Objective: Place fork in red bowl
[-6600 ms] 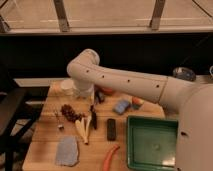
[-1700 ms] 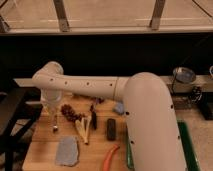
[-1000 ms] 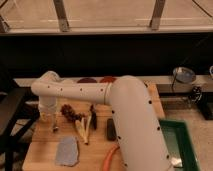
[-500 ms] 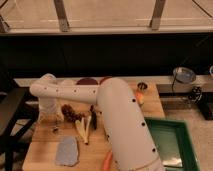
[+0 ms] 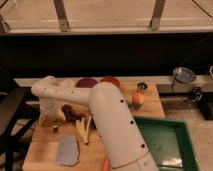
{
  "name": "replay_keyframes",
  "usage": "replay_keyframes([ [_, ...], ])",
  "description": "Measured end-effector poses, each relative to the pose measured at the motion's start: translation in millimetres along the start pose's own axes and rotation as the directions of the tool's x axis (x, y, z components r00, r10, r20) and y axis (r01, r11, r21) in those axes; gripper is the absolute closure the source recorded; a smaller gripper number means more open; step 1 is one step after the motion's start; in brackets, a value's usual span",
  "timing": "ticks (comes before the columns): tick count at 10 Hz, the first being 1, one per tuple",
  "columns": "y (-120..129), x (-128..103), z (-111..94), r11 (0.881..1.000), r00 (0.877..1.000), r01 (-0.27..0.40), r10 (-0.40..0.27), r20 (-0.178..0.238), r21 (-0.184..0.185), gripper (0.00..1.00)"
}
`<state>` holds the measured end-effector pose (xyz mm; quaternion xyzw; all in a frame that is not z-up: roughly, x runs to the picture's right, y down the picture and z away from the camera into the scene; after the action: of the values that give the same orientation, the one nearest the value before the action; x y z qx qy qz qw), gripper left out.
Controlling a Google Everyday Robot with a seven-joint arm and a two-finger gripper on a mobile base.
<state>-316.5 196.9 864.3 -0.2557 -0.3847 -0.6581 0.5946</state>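
Observation:
My gripper (image 5: 50, 118) is low over the left part of the wooden table (image 5: 45, 157), at the end of the white arm (image 5: 107, 115) that reaches in from the lower right. The fork is mostly hidden beneath the gripper. Only a thin grey sliver (image 5: 54, 129) pokes out just below it, and I cannot tell whether it is held. The red bowl (image 5: 111, 80) stands at the table's back edge, partly behind the arm, to the right of a purple bowl (image 5: 86, 82).
Pale cream sticks (image 5: 83, 129) and a dark reddish cluster (image 5: 75, 113) lie right of the gripper. A grey-blue cloth (image 5: 66, 150) lies at the front. A green tray (image 5: 169, 145), an orange fruit (image 5: 137, 99), a small can (image 5: 142, 86) and a metal bowl (image 5: 184, 75) are to the right.
The arm has swung from the table's middle to its left side. Over the last second the gripper has sunk lower toward the tabletop there.

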Motion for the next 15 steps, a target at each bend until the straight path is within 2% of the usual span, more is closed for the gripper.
replay_keyframes([
  [3, 3.8, 1.6, -6.0, 1.000, 1.000, -0.003, 0.003, -0.004, -0.004, 0.70],
  [5, 3.4, 2.5, -10.0, 1.000, 1.000, -0.001, 0.001, -0.007, -0.003, 0.93],
  [6, 2.6, 1.9, -10.2, 1.000, 1.000, 0.000, 0.000, -0.006, -0.003, 0.98],
  [7, 2.9, 1.2, -10.1, 1.000, 1.000, 0.000, 0.000, -0.004, -0.004, 1.00],
  [9, 9.1, -4.6, -4.6, 1.000, 1.000, -0.012, 0.013, -0.022, 0.026, 1.00],
  [10, 9.5, -6.4, -3.9, 0.999, 1.000, -0.011, 0.012, -0.029, 0.030, 1.00],
  [12, 10.1, -7.1, -4.7, 1.000, 1.000, -0.006, 0.007, -0.031, 0.021, 1.00],
  [15, 13.1, -9.2, -8.1, 1.000, 0.999, -0.006, 0.006, -0.035, 0.027, 1.00],
])
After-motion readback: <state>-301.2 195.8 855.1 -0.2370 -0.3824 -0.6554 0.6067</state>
